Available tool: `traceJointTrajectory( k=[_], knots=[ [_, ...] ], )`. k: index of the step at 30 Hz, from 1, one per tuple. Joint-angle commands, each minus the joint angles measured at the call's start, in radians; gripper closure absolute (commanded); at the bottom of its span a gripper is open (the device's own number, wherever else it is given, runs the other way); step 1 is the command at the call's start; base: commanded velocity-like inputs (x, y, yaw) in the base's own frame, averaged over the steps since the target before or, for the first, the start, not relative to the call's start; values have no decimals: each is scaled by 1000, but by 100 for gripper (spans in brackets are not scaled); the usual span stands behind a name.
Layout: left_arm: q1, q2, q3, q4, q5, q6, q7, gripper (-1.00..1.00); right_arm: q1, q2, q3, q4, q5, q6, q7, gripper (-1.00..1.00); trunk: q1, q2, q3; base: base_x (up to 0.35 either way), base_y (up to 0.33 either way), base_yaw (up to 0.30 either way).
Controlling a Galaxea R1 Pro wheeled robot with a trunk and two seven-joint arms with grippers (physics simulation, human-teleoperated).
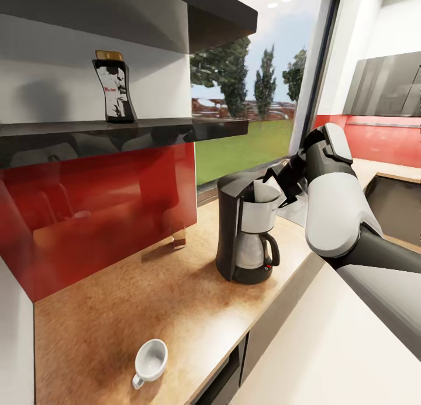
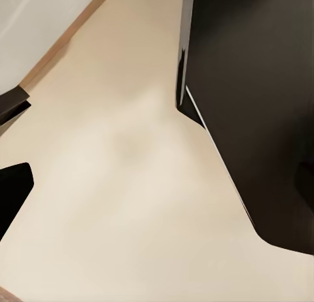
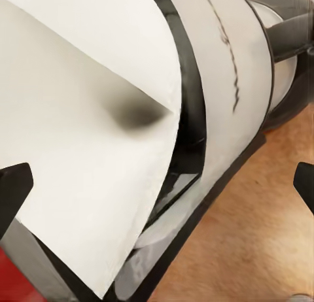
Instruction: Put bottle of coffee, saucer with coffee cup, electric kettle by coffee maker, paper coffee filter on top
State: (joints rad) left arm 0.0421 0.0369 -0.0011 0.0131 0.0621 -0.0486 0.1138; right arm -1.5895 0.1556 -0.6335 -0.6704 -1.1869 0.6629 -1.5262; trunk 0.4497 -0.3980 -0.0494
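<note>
Bottle [image 1: 116, 89] stands upright on the shelf [image 1: 175, 127], far left and well above the countertop [image 1: 146, 300]. Cup [image 1: 150, 361] lies on the countertop near its front edge, below and left of the maker [image 1: 245, 232]. Maker sits mid-counter, carafe handle toward the robot. White paper filter [image 1: 264, 191] rests in the maker's open top, its cone pointing down into the basket; the right wrist view shows the filter [image 3: 85, 151] as a broad curved sheet directly ahead of the fingers [image 3: 13, 187]. Right gripper [image 1: 279, 186] hovers just right of the filter, its fingertips spread wide to either side and pinching nothing. Judgement: filter placement looks done or nearly so; the right arm is by far the nearer. Left fingers [image 2: 14, 191] appear parted over pale floor, beside a dark cabinet [image 2: 261, 106], empty.
</note>
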Motion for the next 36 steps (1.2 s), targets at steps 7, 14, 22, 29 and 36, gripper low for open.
traceJointTrajectory(
  k=[7, 14, 22, 29, 36],
  knots=[
    [-1, 0, 0, 2, 7, -5, 1, -100, -1, 1, -5, 0, -1, 10, -7, -100, 0, -2, -2, -120, 0, 0],
    [-1, 0, 0, 1, 7, -5, 0, -100, -1, 1, -5, 1, 0, 11, -7, -100, 0, -2, -2, -8, 0, 0],
    [-1, 0, 0, 2, 7, -5, 1, -100, 38, 1, -5, 0, -2, 11, -6, -100, 0, -2, -2, 0, 0, 0],
    [-1, 0, 0, 3, 7, -5, 1, -100, 56, 1, -5, -2, -3, 11, -6, -100, 0, -2, -2, 0, 0, 0],
    [-1, 0, 0, 3, 7, -5, 1, -100, 57, 6, 39, -11, -5, 11, -5, -100, 0, -2, -2, 0, 0, 0]
  ],
)
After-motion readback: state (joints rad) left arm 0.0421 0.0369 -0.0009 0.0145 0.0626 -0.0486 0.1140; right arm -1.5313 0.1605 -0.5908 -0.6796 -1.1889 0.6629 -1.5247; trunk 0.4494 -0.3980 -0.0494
